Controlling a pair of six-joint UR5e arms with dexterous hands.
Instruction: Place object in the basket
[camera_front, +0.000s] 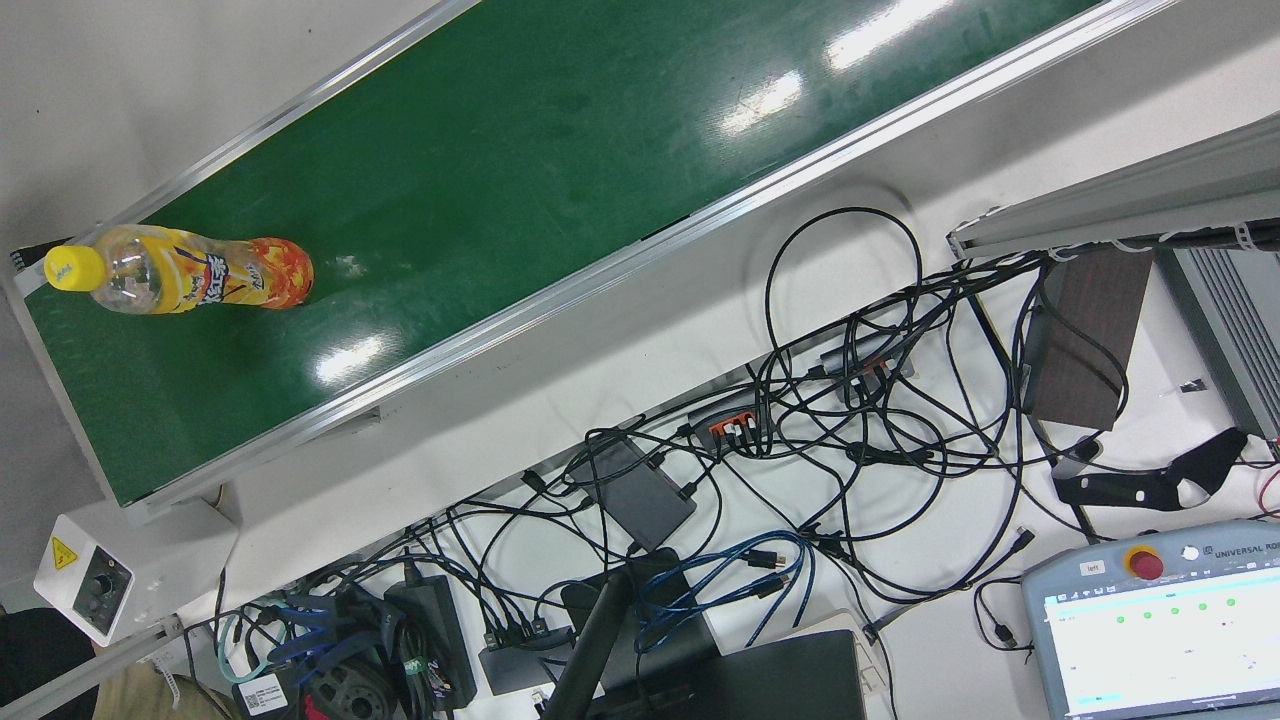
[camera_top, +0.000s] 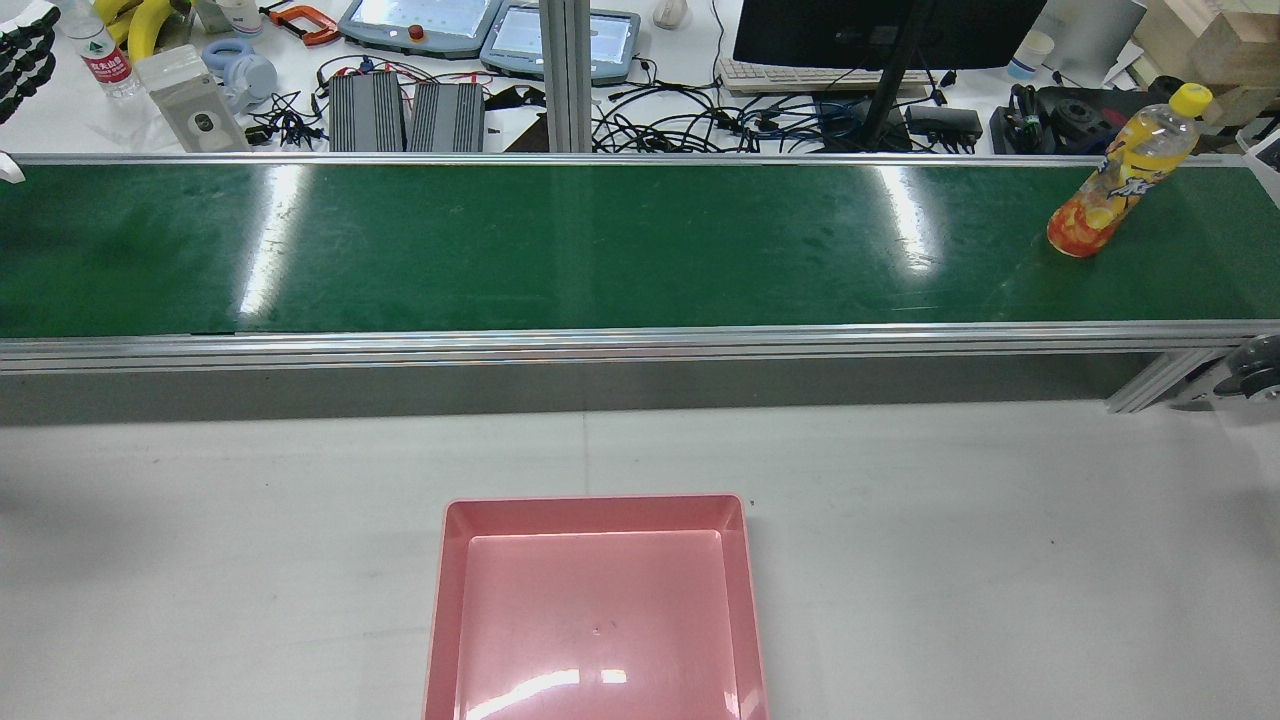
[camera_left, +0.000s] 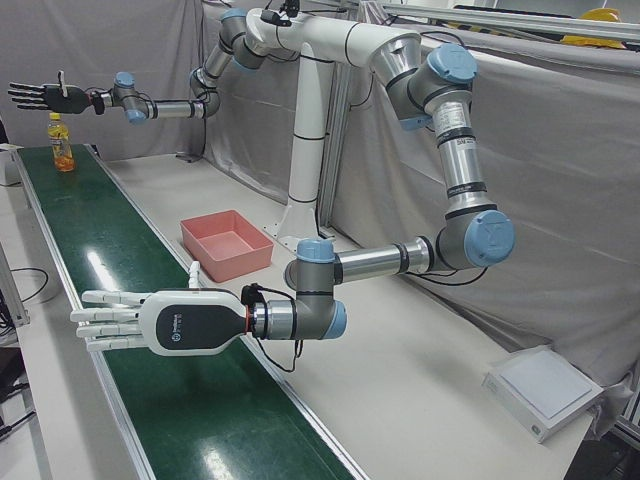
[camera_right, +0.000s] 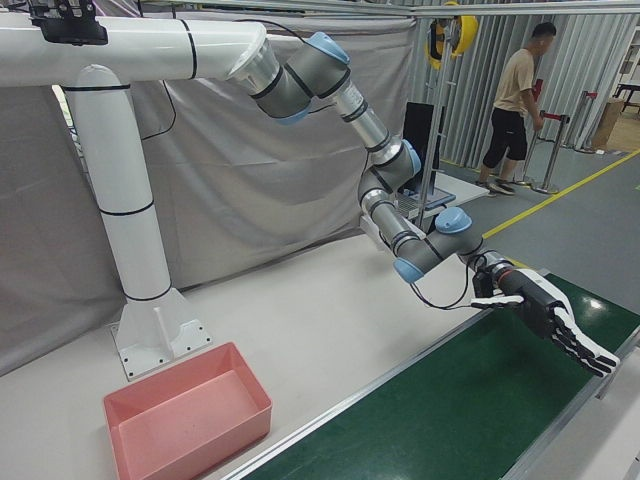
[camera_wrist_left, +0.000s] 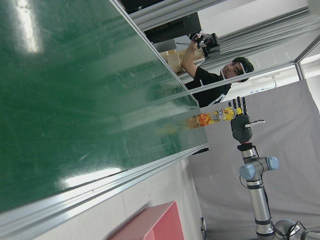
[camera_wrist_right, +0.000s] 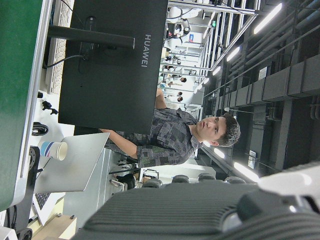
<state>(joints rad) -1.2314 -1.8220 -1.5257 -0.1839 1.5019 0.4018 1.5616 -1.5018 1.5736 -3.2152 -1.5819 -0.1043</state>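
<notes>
Pink basket (camera_top: 440, 620) sits empty on the counter, nothing in it. Bottle (camera_top: 1120, 175) stands upright at far right end of green belt (camera_top: 600, 250), well apart from basket. R hand (camera_left: 40, 96) is near bottle w/ fingers spread flat, holding nothing; L hand (camera_left: 150, 322) is at the other end, also splayed and empty. Risks: bottle is tall and narrow, so a sideways nudge prob tips it and it rolls off the belt edge. Slick plastic may slip on the long carry.
</notes>
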